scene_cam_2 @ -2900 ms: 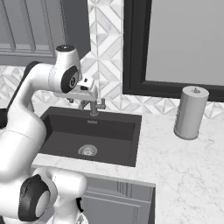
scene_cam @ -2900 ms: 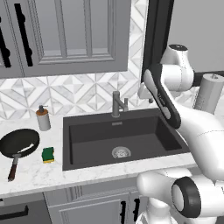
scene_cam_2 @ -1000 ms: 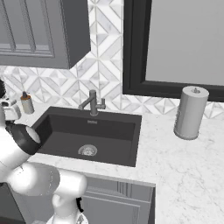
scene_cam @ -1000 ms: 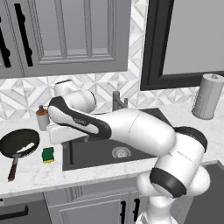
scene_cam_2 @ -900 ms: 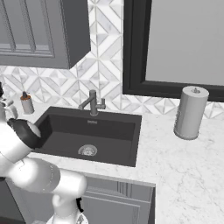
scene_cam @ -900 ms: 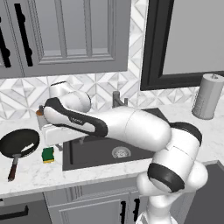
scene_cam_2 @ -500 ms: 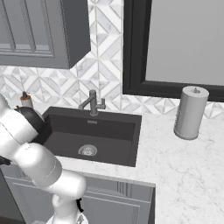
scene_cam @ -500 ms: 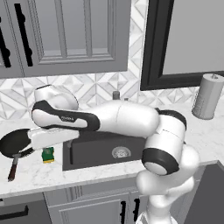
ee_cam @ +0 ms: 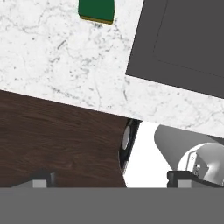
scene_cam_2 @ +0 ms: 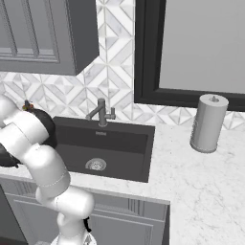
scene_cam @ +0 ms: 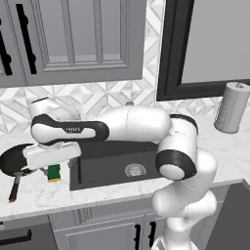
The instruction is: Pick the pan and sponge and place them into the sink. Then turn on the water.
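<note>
Green sponge (ee_cam: pixel 96 10) lies ahead of my wide-open gripper (ee_cam: pixel 111 183), the sink (ee_cam: pixel 183 41) off to its right and the pan (scene_cam: pixel 11 160) just beside my hand, so I should drop squarely over 1 target before closing.

I count one pan (scene_cam: pixel 10 162), one sponge (scene_cam: pixel 53 173) and one sink (scene_cam: pixel 97 168) in front of me. Behind the sink stands one faucet (scene_cam_2: pixel 101 113), and far off from my fingers, past the sink's other side, one paper towel roll (scene_cam: pixel 231 107). Beyond my fingers I see that same single sponge and one corner of the sink.
</note>
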